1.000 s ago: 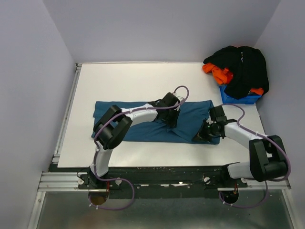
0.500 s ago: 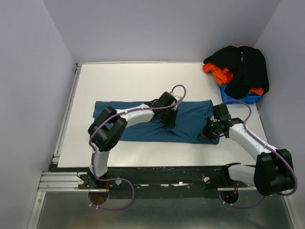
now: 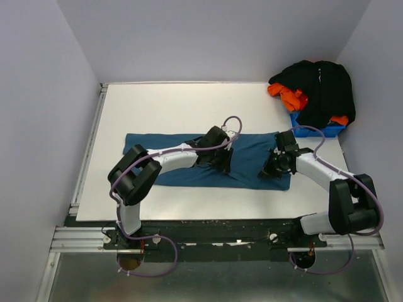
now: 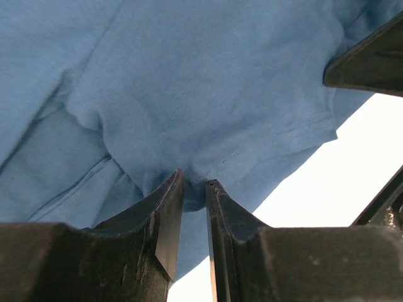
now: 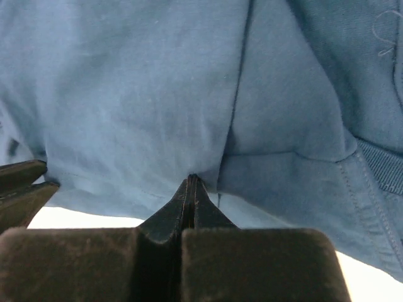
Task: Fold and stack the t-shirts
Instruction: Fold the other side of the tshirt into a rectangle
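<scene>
The teal-blue t-shirt (image 3: pixel 252 165) lay spread across the middle of the white table (image 3: pixel 176 107), the left gripper (image 4: pixel 194 187) part open at its edge and the right gripper (image 5: pixel 191 180) clamped on a fold near its right end.

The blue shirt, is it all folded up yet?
Not yet. The blue shirt already lies as a long band, so it looks partly folded. Now the left pincer is part open and only the right pincer pinches its edge. To do: finishing this fold, then the black and orange shirts heaped on the bin.
</scene>
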{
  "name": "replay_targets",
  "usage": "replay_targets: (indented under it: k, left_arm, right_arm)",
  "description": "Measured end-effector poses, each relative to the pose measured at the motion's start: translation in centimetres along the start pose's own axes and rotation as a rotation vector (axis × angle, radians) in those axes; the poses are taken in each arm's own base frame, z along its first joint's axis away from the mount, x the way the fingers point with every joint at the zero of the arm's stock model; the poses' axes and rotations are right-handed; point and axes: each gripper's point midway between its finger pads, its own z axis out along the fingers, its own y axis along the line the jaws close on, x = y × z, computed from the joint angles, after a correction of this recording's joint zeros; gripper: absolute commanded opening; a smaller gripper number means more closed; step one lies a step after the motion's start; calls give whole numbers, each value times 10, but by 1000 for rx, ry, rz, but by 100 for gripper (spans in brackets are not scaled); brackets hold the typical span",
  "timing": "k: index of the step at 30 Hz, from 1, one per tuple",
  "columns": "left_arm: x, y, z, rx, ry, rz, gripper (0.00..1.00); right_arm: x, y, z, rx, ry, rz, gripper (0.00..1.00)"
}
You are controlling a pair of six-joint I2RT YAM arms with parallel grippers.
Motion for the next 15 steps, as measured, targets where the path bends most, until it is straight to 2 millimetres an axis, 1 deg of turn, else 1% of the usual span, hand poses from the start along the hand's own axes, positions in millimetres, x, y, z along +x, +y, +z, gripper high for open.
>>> replay_targets:
  k: [4, 5, 9, 11, 12, 13, 15]
  left_arm:
    - [17, 4, 15, -6, 50, -5, 34]
    - [16, 4, 16, -4, 47, -1, 34]
    - [18, 5, 11, -20, 57, 8, 36]
    - [19, 7, 3, -40, 62, 17, 36]
    - [17, 7, -5, -51, 56, 24, 36]
    - [14, 7, -13, -58, 47, 27, 36]
    - [2, 3, -33, -61, 4, 36, 34]
  right_arm:
    - [0, -8, 6, 41, 5, 5, 1]
    - [-1, -9, 6, 46, 0, 5, 1]
    - [-4, -12, 3, 69, -19, 1, 1]
    - [-10, -9, -3, 69, -39, -6, 1]
    - [-15, -6, -8, 67, -59, -13, 1]
    - [-21, -2, -13, 60, -81, -19, 1]
    - [-33, 5, -23, 44, -135, -32, 1]
